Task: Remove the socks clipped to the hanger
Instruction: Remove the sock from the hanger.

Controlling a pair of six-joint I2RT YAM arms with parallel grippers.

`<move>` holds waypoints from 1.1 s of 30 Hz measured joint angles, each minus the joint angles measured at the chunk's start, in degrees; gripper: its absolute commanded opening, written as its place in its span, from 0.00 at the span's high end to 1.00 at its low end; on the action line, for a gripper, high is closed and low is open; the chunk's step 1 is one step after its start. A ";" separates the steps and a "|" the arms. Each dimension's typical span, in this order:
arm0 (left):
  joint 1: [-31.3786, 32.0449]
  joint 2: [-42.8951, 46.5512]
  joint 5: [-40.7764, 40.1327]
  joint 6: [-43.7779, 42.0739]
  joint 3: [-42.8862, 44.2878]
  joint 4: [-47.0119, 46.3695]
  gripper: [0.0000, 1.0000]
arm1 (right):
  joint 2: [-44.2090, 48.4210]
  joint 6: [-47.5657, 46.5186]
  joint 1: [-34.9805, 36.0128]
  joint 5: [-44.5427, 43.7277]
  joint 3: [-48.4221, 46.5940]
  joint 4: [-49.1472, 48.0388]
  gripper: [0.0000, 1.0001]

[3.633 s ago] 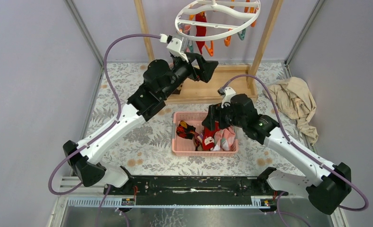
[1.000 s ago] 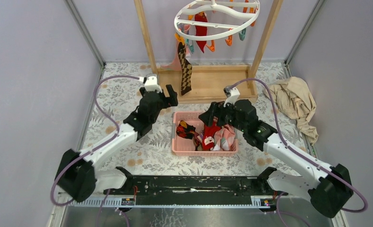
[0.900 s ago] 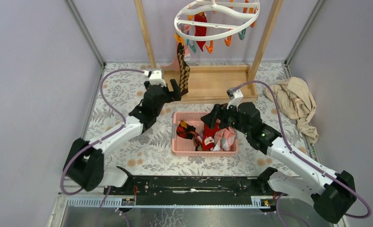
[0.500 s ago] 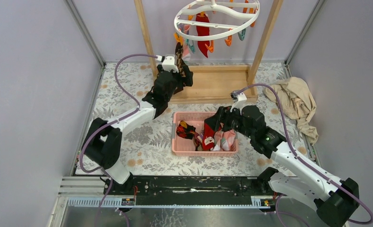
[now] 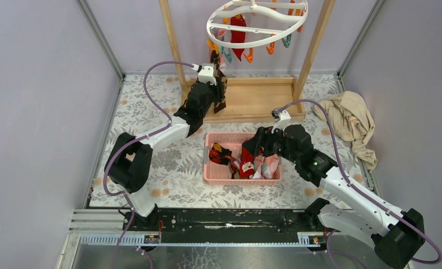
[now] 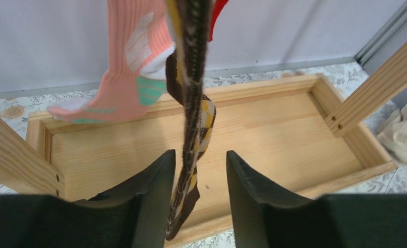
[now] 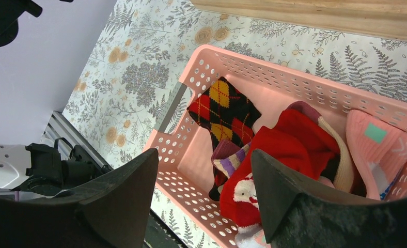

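1. Your left gripper (image 6: 200, 157) stands part open astride the brown-and-yellow sock (image 6: 193, 108), not yet pinching it.
2. The sock hangs limp, light and soft from the hanger (image 5: 252, 44); pinch its lower half and pull down gently.
3. Your right gripper (image 7: 204, 157) gapes empty above the pink basket (image 7: 181, 155).

1. Plain lavender walls (image 5: 39, 84) enclose three sides.
2. A floral-patterned cover (image 5: 132, 106) forms the work surface.
3. A wooden frame (image 5: 252, 101) stands at the back, with a crumpled beige cloth (image 5: 350, 120) lying to its right.

Socks (image 5: 247, 162) lie in the basket (image 5: 241, 180), apparently just before the frame (image 5: 263, 101).
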State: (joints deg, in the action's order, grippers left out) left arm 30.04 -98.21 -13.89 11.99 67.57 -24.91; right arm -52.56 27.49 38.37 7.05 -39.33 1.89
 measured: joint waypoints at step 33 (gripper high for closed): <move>4.72 12.70 -3.37 1.14 3.52 17.92 0.89 | -12.13 -8.04 0.00 -3.58 -11.54 0.87 0.32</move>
State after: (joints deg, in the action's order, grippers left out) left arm 34.76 -85.52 -17.26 13.13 71.09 -6.98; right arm -64.69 19.44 38.37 3.46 -50.87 2.76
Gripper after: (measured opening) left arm 0.120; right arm 0.687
